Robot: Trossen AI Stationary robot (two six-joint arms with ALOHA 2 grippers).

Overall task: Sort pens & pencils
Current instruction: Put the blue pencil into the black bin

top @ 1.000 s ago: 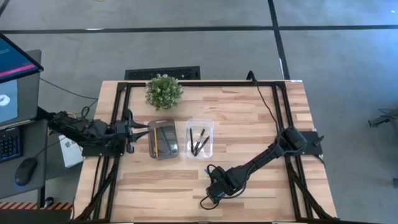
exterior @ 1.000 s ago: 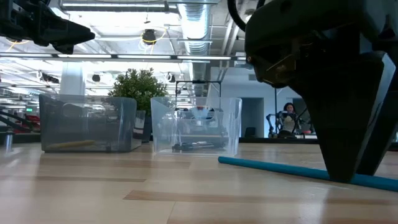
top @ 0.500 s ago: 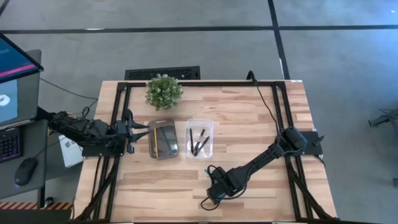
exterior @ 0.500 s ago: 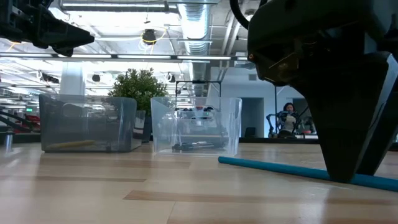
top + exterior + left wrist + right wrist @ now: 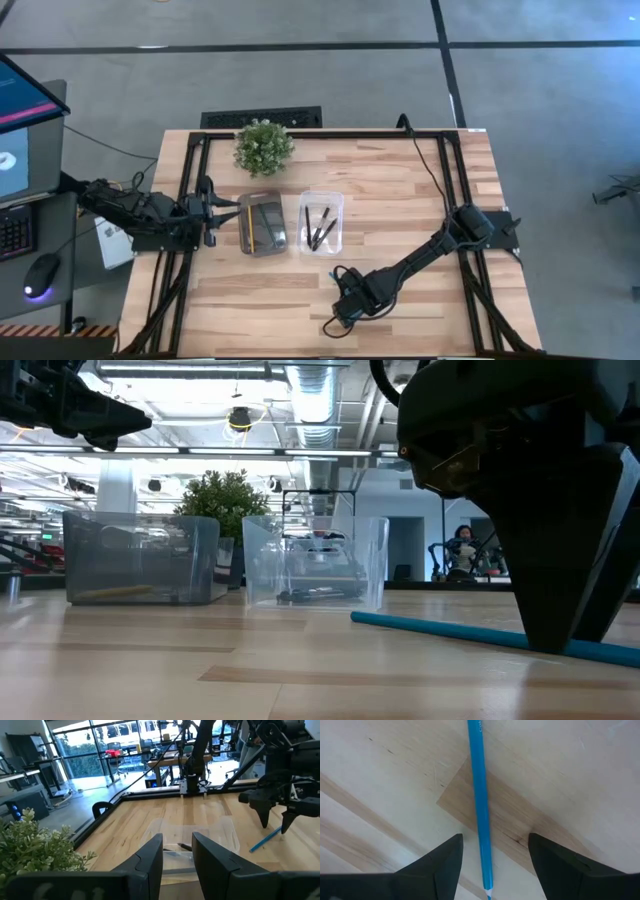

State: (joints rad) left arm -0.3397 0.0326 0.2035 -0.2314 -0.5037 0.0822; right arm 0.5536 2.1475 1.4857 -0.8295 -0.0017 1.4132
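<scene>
A blue pencil [image 5: 481, 810] lies flat on the wood near the table's near edge, also visible in the low view [image 5: 480, 634]. My right gripper [image 5: 492, 865] points down over it, open, with one finger on each side of the pencil and a gap to both. The black pens [image 5: 318, 228] lie in a clear bin [image 5: 321, 221]. A yellow pencil [image 5: 250, 226] lies on the floor of a grey bin [image 5: 262, 224]. The green pencil lies beside the yellow one. My left gripper [image 5: 177, 855] waits open at the table's left edge, beside the grey bin.
A potted plant [image 5: 263, 146] stands near the far edge behind the grey bin. Black frame rails [image 5: 190, 180] run along the left, right and far sides. Bare wood lies between the bins and the near edge. A person sits far off in the room [image 5: 462, 550].
</scene>
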